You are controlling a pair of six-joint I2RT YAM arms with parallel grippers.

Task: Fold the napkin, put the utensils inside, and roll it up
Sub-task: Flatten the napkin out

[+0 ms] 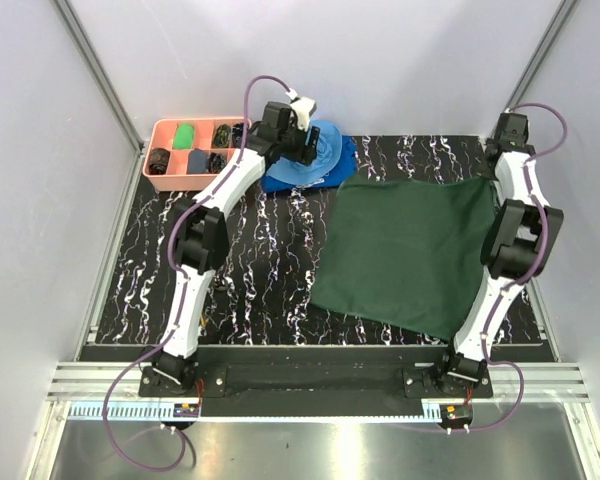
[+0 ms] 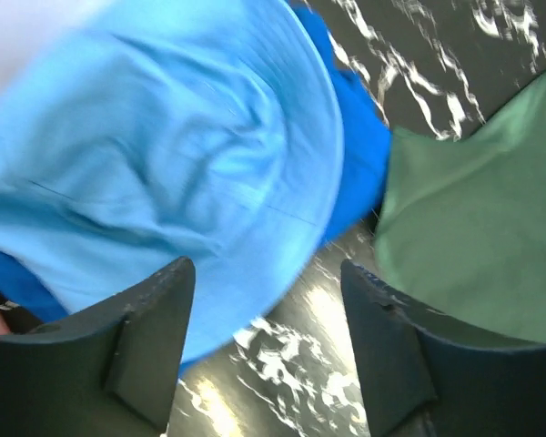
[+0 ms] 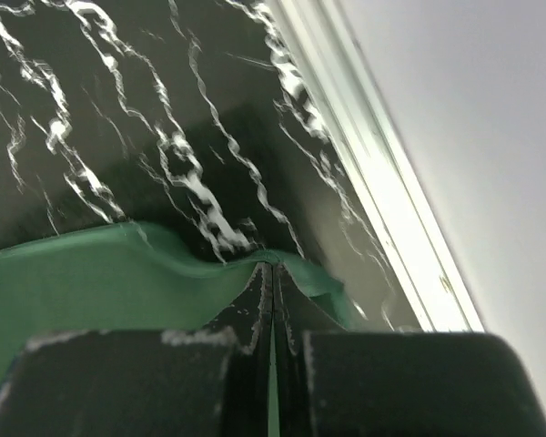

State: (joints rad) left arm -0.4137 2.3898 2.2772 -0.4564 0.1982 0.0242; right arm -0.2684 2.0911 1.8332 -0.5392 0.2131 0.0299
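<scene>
Pink tray [image 1: 165, 124] holds dark items [image 1: 160, 158] and 1 green piece [image 1: 185, 133]; left claw [image 2: 264, 273] gapes empty; right claw [image 3: 273, 273] pinches napkin [image 1: 405, 250].

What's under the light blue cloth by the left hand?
A darker blue cloth lies under the light blue cloth, its edge sticking out toward the napkin. Whatever sits beneath the pair is covered and cannot be seen.

Top view's bright and even, barely any shadows on the marbled surface [image 1: 260, 280]. Left wrist cam is smeary, the light blue cloth [image 2: 164, 164] all blur. Right wrist: harsh glare on the rail [image 3: 382, 209] edging the surface, dark shadow just past the napkin [image 3: 100, 273].
</scene>
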